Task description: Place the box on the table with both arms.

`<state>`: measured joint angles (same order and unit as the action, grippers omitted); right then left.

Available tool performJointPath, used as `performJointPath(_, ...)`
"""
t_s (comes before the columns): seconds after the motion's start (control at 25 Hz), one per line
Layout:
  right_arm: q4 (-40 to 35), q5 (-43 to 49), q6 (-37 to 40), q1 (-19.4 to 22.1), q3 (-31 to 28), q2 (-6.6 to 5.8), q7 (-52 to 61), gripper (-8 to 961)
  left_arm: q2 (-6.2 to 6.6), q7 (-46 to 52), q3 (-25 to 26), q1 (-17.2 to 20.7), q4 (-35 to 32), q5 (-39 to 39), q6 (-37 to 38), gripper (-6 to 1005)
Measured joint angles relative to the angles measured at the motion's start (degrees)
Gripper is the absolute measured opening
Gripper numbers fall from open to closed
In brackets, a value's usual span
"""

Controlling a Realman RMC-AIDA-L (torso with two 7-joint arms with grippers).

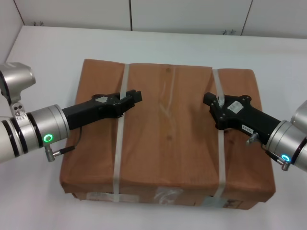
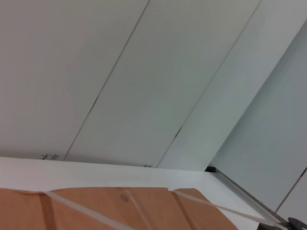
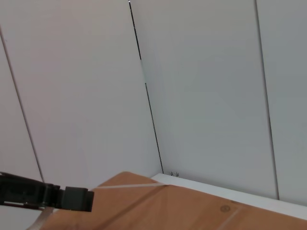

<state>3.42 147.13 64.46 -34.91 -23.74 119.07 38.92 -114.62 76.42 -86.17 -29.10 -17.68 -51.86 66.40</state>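
Observation:
The brown paper-wrapped box [image 1: 168, 139] fills the middle of the white table [image 1: 158, 45]; I cannot tell whether it rests on it or hangs just above. My left gripper [image 1: 128, 100] lies over the box top, part open at the left whitish strap [image 1: 117, 148]. My right gripper [image 1: 215, 102] is shut on the right strap [image 1: 220, 158], which is raised a little between its fingers. Labels and tape show on the box's near side. The box top also shows in the left wrist view [image 2: 120, 206] and the right wrist view [image 3: 192, 211], where the left gripper [image 3: 72, 199] shows farther off.
White wall panels [image 1: 192, 14] stand behind the table's far edge. Bare tabletop runs along the far side and to the left [image 1: 38, 52] and right [image 1: 283, 62] of the box.

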Motion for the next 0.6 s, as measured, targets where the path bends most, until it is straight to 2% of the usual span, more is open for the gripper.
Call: performJointPath(0.6, 0.01, 0.0, 0.06, -0.39, -0.69, 0.01, -0.47, 21, -0.03, -0.78, 1.61, 0.64, 0.0, 0.03, 0.07, 182)
